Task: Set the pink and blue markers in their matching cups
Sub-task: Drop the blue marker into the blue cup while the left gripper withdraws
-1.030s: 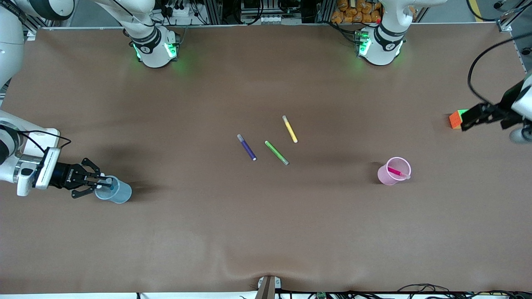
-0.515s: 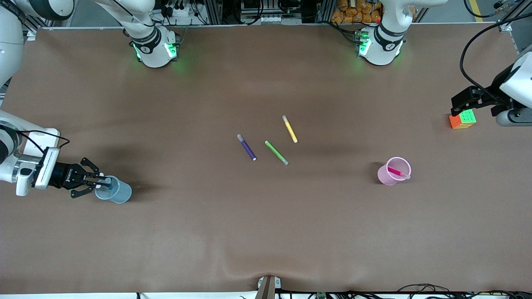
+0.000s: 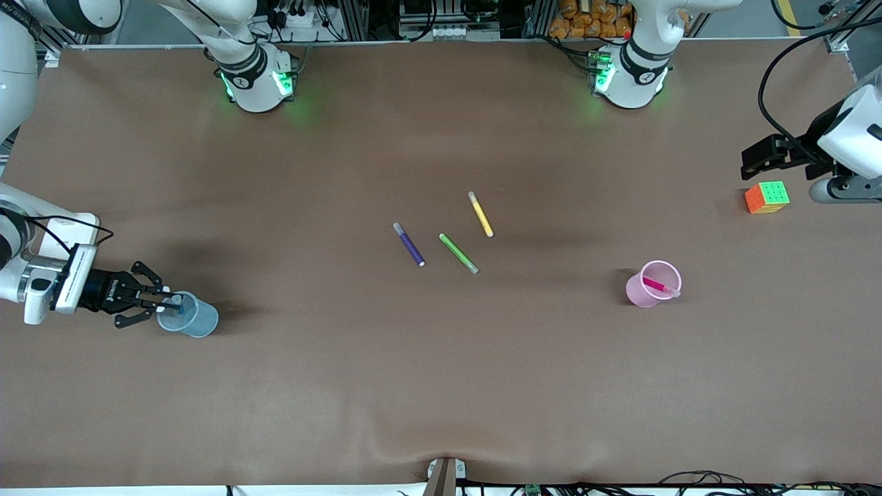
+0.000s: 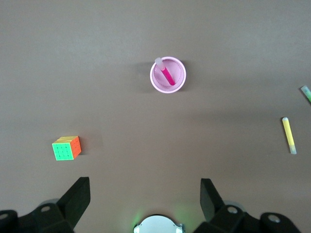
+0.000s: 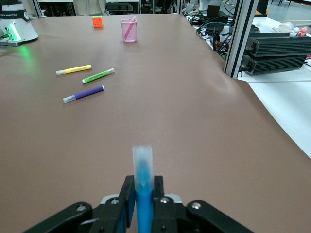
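Note:
My right gripper [image 3: 172,301] is shut on the blue marker [image 3: 179,303] at the rim of the pale blue cup [image 3: 196,321], near the right arm's end of the table. In the right wrist view the blue marker [image 5: 143,177] sticks out between my shut fingers [image 5: 127,196], grey end outward; the blue cup is hidden there. The pink marker [image 3: 654,284] leans inside the pink cup [image 3: 641,295], also seen from the left wrist as the pink marker [image 4: 167,76] in the pink cup [image 4: 152,82]. My left gripper [image 3: 754,157] hangs open and empty in the air above the cube [image 4: 144,187].
Purple [image 3: 409,244], green [image 3: 458,253] and yellow [image 3: 480,214] pens lie mid-table. A coloured puzzle cube [image 3: 766,198] sits toward the left arm's end, also in the left wrist view [image 4: 66,147]. The table edge and a metal frame [image 5: 238,43] show in the right wrist view.
My left gripper has moved off the cube toward the robots' bases. My right gripper, still holding the blue marker, has stayed at the blue cup.

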`<action>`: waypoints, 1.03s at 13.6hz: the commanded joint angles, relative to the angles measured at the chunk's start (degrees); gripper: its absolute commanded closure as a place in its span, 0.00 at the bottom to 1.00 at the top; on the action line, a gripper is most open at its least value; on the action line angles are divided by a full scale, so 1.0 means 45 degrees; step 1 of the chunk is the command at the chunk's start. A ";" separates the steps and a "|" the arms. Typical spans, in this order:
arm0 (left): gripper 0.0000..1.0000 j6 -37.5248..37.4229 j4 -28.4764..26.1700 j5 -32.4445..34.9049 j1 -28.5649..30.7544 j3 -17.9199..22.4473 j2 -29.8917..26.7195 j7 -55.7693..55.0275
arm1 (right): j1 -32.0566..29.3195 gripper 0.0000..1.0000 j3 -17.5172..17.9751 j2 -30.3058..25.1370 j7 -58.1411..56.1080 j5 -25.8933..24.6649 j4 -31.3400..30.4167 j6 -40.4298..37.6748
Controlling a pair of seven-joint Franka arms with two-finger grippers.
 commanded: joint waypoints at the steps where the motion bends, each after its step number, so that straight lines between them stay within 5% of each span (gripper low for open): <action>1: 0.00 -0.0039 -0.0981 -0.0251 0.0100 0.0003 -0.1011 0.0035 | -0.0248 0.00 0.0159 0.0161 0.0042 -0.0110 0.0301 -0.0251; 7: 0.00 -0.0290 -0.1434 -0.0231 0.0354 0.0002 -0.1815 0.0074 | -0.0249 0.00 0.0159 0.0005 0.0256 -0.0148 0.0340 -0.0290; 14: 0.00 -0.0331 -0.1315 -0.0231 0.0491 0.0022 -0.1698 -0.0082 | 0.0590 0.00 0.0140 -0.0951 0.4059 -0.1045 0.0399 -0.0311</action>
